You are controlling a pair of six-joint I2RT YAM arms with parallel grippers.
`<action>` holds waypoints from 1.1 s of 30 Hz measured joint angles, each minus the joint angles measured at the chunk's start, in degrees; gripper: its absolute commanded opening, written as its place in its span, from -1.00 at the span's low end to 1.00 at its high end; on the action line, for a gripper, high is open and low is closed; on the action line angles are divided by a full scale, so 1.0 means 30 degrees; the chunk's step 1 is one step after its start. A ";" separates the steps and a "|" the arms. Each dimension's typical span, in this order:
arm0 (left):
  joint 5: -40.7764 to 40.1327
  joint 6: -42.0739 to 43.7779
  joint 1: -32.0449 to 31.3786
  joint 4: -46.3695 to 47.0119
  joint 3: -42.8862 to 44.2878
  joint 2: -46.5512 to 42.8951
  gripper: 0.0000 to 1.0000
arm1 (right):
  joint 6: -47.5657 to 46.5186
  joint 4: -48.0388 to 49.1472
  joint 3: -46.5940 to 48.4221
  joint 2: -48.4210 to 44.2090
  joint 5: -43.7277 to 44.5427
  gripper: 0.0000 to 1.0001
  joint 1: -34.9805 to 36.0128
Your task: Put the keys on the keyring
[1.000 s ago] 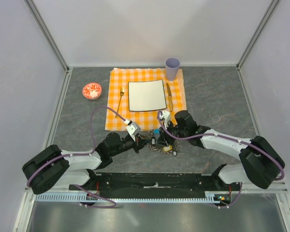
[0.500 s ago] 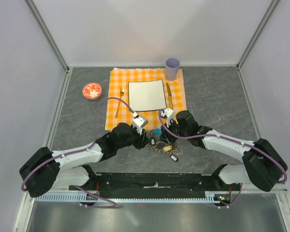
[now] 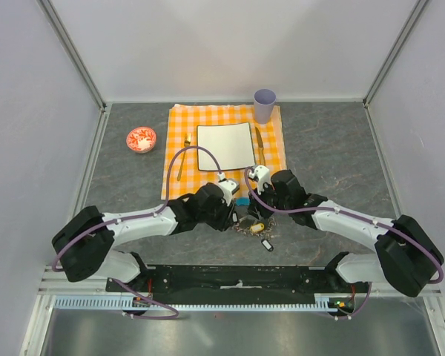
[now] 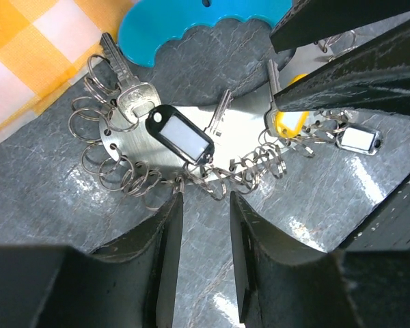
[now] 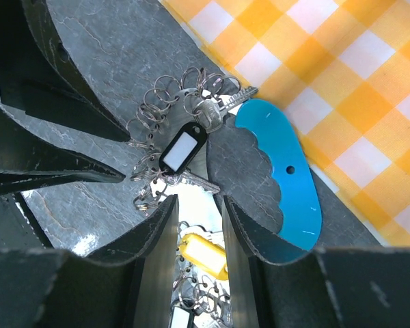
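Swinging in from the lower left of the overhead view, the left arm has brought its left claw [image 3: 232, 210] up to the tangle at the lower middle. It now faces the right claw [image 3: 248, 213] across it, and the right arm has barely shifted.

From where I stand, the job is at the picking-up stage, with nothing gripped. The left claw stands a little open, a narrow gap between its fingers [image 4: 165, 263], poised over a chain of wire rings [image 4: 123, 167]. I cannot tell whether it touches them. The right claw is likewise slightly parted and holds nothing, with a yellow tag [image 5: 203, 256] showing through its gap.

The keys [image 4: 131, 92] lie on the grey counter [image 3: 334, 148], just off the lower edge of the checked cloth [image 3: 178, 122], mixed in with the rings. The keyring [image 3: 241, 201] is in the same heap. Its turquoise handle [image 5: 280, 171] lies partly over the cloth's edge, just beside one key's tip.

Next, I'd say, one claw must pinch a single key by its head while the other steadies the ring. That calls for fine aim, since everything is thin, flat and crowded.

The black tag [image 4: 181, 133] has a white insert, and it is blank. No brand or writing is readable anywhere.
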 measured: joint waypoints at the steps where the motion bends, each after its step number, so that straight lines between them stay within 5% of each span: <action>1: -0.0117 -0.0270 -0.0087 -0.0087 0.0146 0.0080 -0.21 | 0.0000 -0.0007 -0.0015 0.0000 0.0080 -0.21 0.0000; 11: -0.0911 -0.1923 -0.0627 -0.0372 0.1093 0.1319 -0.44 | 0.0000 -0.0058 -0.0306 -0.0007 0.0270 -0.21 0.0000; 33: -0.2382 -0.2892 -0.0954 -0.1457 0.1654 0.2521 -0.48 | 0.0000 -0.0044 -0.0510 -0.0262 0.0211 -0.21 0.0000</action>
